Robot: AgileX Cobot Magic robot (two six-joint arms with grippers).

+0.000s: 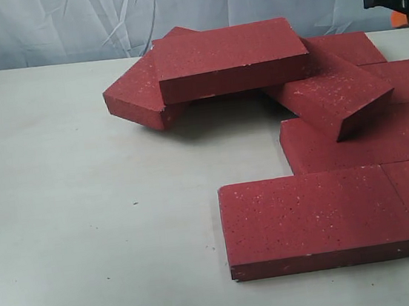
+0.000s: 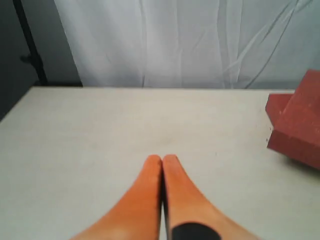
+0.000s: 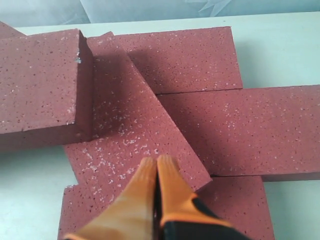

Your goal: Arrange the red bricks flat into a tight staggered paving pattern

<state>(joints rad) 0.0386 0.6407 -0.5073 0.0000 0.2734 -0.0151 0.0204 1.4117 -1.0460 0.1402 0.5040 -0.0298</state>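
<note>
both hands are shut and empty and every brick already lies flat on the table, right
Not every brick lies flat. The exterior view shows a top brick resting across others and a tilted brick leaning over the flat bricks. The left hand and right hand are indeed shut and empty.

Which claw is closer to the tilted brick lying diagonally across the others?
Right. The right claw is poised over the tilted brick; the left claw is off over bare table.
</note>
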